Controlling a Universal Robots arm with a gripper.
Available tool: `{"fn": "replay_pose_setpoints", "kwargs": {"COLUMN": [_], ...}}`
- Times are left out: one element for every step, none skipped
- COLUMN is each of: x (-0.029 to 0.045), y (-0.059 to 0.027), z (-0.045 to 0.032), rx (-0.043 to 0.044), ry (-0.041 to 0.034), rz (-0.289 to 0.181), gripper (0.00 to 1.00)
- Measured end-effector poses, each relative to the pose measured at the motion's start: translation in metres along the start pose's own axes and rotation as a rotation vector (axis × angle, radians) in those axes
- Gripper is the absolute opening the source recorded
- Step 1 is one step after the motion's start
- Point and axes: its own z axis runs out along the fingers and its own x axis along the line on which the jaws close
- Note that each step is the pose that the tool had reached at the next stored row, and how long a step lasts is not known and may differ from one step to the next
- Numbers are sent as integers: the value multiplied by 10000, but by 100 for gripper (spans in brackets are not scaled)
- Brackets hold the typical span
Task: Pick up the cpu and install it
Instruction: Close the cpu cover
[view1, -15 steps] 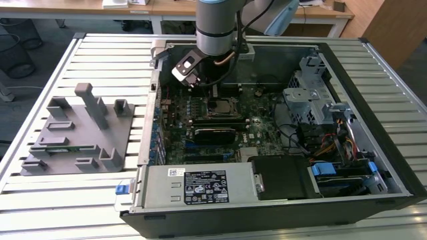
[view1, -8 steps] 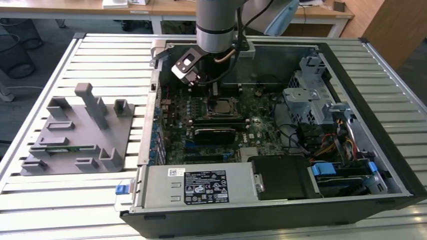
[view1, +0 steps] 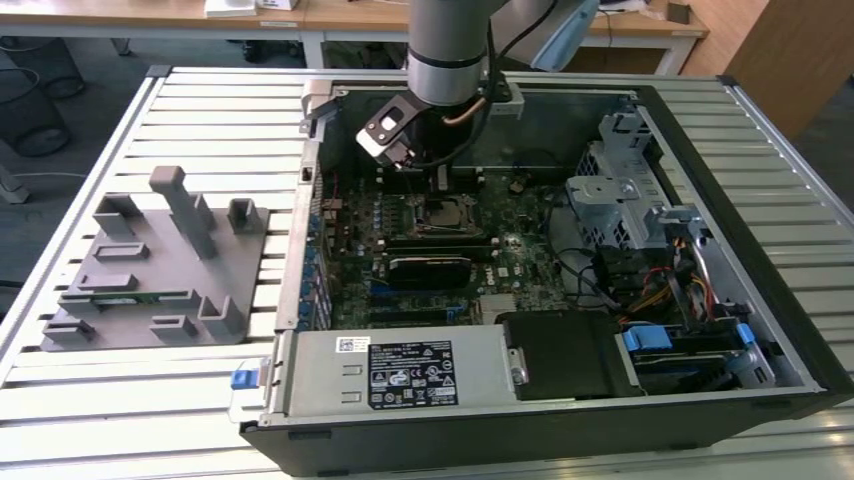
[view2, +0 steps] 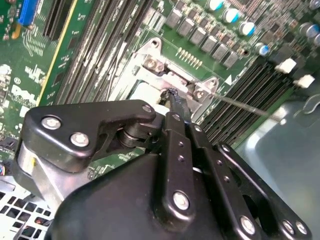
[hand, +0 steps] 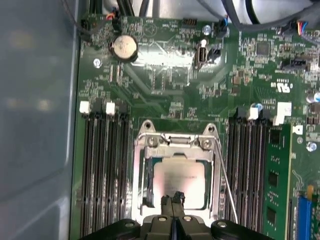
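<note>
The counter (view1: 200, 100) carries a grey parts holder (view1: 154, 265) at the exterior view's left. To its right stands the open computer case (view1: 747, 300). Inside it, the cpu (hand: 180, 175) lies within the socket frame (hand: 175, 141). The gripper (hand: 172, 197) hangs over the chip's edge, fingers pressed together and pinching nothing. This looks like the seating step, nearly complete. Any further move calls for a flat chip and a clear lever wire (hand: 225, 182).

Overhead: case lid off, room from above; the claw (hand: 173, 199), fingers together, stood over the cpu (hand: 182, 175).
Socket edge: metal frame (hand: 175, 141) and thin lever (hand: 226, 190) hemmed it.
Flanks: memory slots (hand: 104, 170), seated memory stick (hand: 276, 185).
Exterior view's right: drive cage (view1: 617, 190).
</note>
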Motion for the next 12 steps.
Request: {"fn": "replay_pose_setpoints", "kwargs": {"x": [-2,-4,-6,-7,-8,-9,-9,-10,-10,-10,-10,-11], "y": [8,16,21,25,27,30,34,41,48,59,67,75], "z": [0,0,0,0,0,0,1,1,1,1,1,1], "rx": [2,3,3,4,3,4,3,4,4,4,4,4], "ry": [0,0,0,0,0,0,0,0,-1,-1,0,0], "rz": [0,0,0,1,0,1,1,1,0,1,1,1], "gripper": [11,11,11,11,11,11,11,11,11,11,11,11]}}
